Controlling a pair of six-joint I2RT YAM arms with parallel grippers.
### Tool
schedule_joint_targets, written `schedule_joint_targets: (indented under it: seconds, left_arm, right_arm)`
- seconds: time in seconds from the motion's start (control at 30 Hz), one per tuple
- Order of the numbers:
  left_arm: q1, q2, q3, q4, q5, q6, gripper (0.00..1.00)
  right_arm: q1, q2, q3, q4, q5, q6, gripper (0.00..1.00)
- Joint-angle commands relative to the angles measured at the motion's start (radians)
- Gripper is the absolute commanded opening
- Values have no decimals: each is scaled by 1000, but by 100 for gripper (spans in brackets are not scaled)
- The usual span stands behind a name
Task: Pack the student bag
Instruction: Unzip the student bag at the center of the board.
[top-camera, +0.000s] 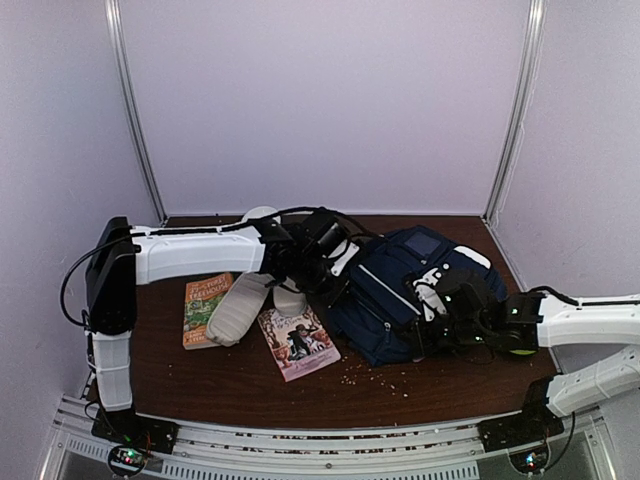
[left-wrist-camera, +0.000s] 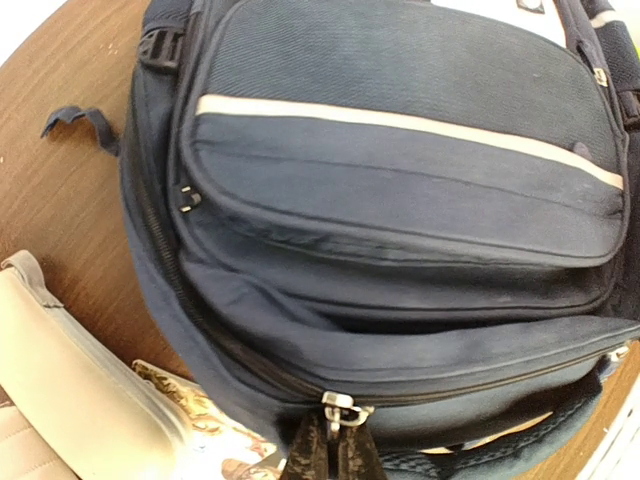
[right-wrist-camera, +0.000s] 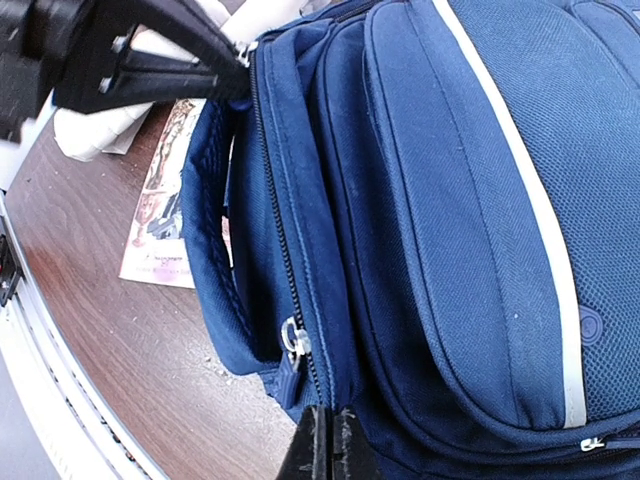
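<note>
The student bag, navy with white stripes, lies on the brown table, its front pocket facing up. Its main zipper looks closed in both wrist views. My left gripper is at the bag's left edge. In the left wrist view the gripper is shut on a metal zipper pull. My right gripper is at the bag's near right side. In the right wrist view it is shut on the bag's fabric beside the zipper track, just below a second slider with a blue tab.
A green book, a beige pencil case and a picture book lie left of the bag. A white item sits under the left arm. Crumbs are scattered on the table in front of the bag. The booth walls stand close behind.
</note>
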Motion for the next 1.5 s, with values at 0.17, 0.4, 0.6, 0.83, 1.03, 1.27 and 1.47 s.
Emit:
schedule_joint_targets:
  seconds: [0.17, 0.4, 0.6, 0.83, 1.03, 1.27, 1.47]
  left_arm:
    - [121, 19, 135, -23, -30, 44, 0]
    - [128, 114, 258, -96, -35, 101, 0]
    - [106, 63, 171, -15, 140, 46, 0]
    - [50, 22, 121, 43, 284, -54, 0]
    - [43, 74, 181, 12, 439, -142, 0]
    - [36, 40, 184, -42, 424, -142, 37]
    - [36, -98, 97, -94, 318, -81, 65]
  right_arm:
    - [22, -23, -26, -172, -24, -53, 0]
    - [43, -15, -19, -190, -12, -40, 0]
    - [50, -72, -23, -156, 12, -2, 19]
    - [51, -181, 11, -102, 62, 24, 52]
    - [51, -162, 18, -70, 100, 51, 54]
    - [50, -173, -8, -19, 120, 106, 54]
    - [51, -155, 17, -35, 127, 98, 54]
